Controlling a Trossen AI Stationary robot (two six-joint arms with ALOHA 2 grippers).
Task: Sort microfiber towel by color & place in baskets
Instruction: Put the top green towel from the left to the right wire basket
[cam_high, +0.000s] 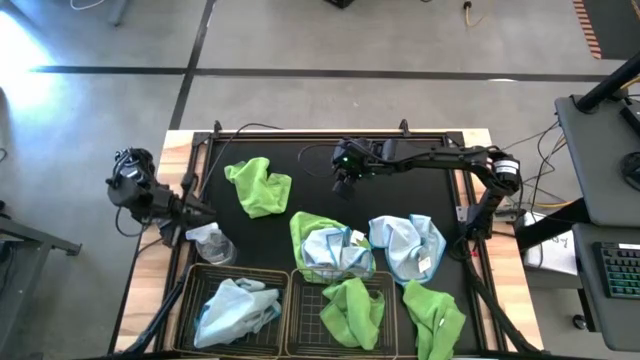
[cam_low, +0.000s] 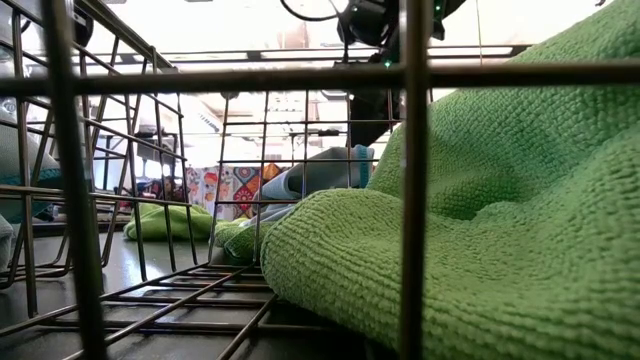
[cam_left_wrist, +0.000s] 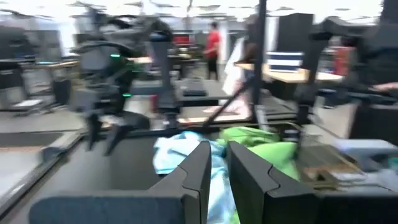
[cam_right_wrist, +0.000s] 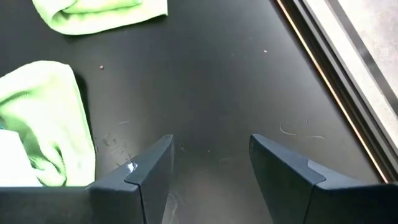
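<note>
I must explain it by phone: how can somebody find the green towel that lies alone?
Start at the black mat and look at its part far from the two baskets. One lime green towel lies there. It touches no other cloth, while the other loose towels crowd beside the baskets.

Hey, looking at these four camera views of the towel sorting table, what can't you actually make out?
- Left gripper: nearly shut and empty in its blurred wrist view; in the high view the arm hides it.
- Low view: the green towel and basket wire block most of the table.
- Pile in the middle: how many towels overlap is unclear from above.
- Right gripper: open over bare mat; its wrist view crops both green towels.
</note>
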